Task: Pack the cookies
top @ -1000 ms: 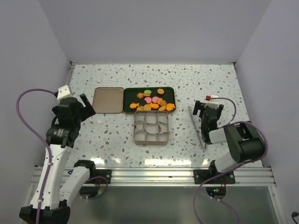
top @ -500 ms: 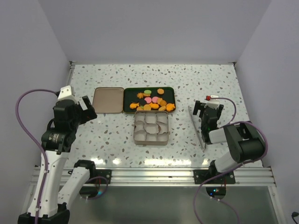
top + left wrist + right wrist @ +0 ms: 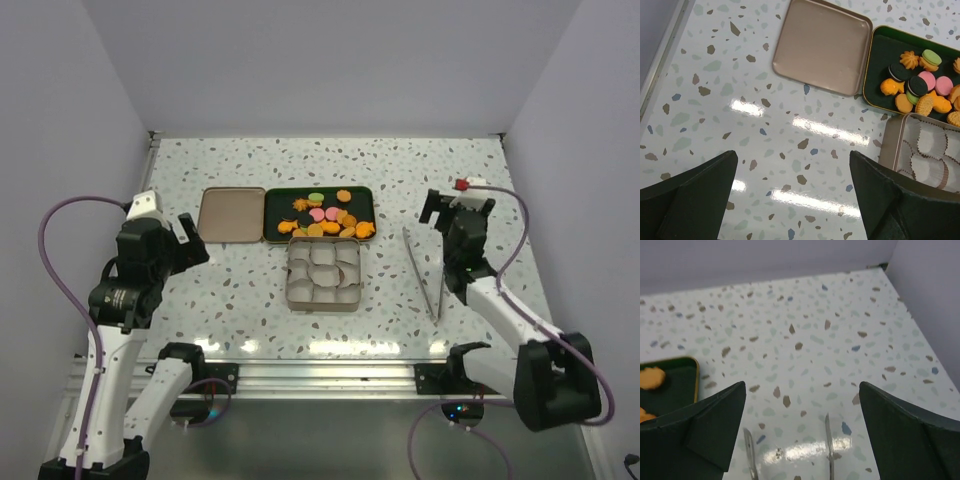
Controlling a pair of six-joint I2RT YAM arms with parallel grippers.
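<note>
The top view takes in the whole speckled table [image 3: 500,180]: the cookies [image 3: 325,212], mostly orange with some pink, green and dark ones, lie heaped in a dark green tray [image 3: 275,200] at the upper centre. A tan lid [image 3: 232,214] lies just left of the tray, and a tan tin [image 3: 294,290] lined with white paper cups touches the tray's lower edge. Metal tongs [image 3: 420,270] lie at centre right, between the tin and the right arm. The left gripper [image 3: 192,238] hangs at the left, near the lid and apart from it; the right gripper [image 3: 456,208] is at the upper right, above the tongs. Only the wrist views show the jaws plainly. In the left wrist view the dark fingers [image 3: 695,197] fill the bottom corners, spread wide with nothing between, while lid, tray and tin sit along the top and right edge. In the right wrist view the fingers [image 3: 700,425] are likewise wide apart over bare table, with two tong tips at the bottom edge and the tray's corner with an orange cookie at the left.
</note>
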